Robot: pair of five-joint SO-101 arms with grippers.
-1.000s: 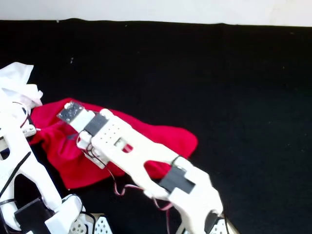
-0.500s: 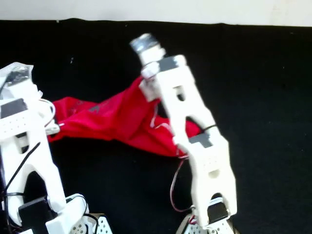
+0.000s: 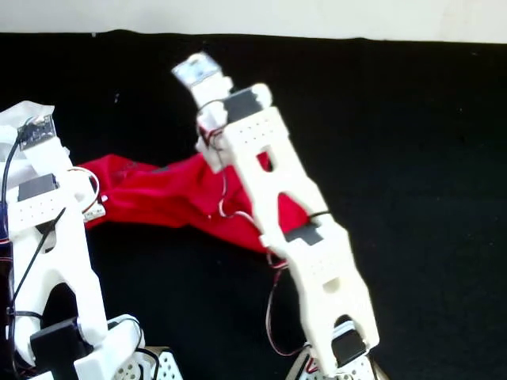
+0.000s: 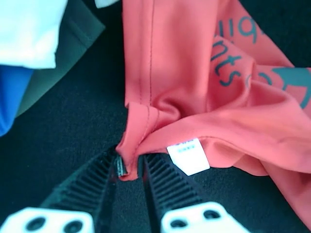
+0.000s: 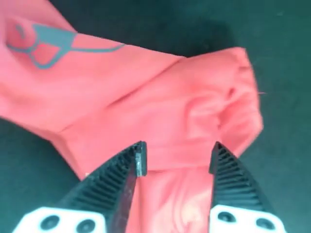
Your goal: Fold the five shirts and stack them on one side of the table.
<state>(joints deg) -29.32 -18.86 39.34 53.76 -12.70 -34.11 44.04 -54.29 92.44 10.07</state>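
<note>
A red shirt (image 3: pixel 174 198) with a teal print lies stretched in a long crumpled band across the black table (image 3: pixel 396 142). My left gripper (image 4: pixel 129 167) is shut on the shirt's hemmed edge beside a white label (image 4: pixel 188 156); in the high view it sits at the band's left end (image 3: pixel 93 210). My right gripper (image 5: pixel 177 158) is open, hovering over a bunched fold of the red shirt (image 5: pixel 194 111) with nothing between its fingers. In the high view that arm rises over the shirt's middle (image 3: pixel 212 150).
A white shirt (image 3: pixel 24 119) lies at the table's left edge. The left wrist view shows white cloth (image 4: pixel 29 29), blue cloth (image 4: pixel 8 92) and dark cloth (image 4: pixel 73 43) piled close to the red shirt. The table's right half is bare black.
The right arm swung up from low over the shirt's left part to its middle, then shifted slightly left. The shirt went from a flat heap to a stretched band. The left arm's wrist came down slightly.
</note>
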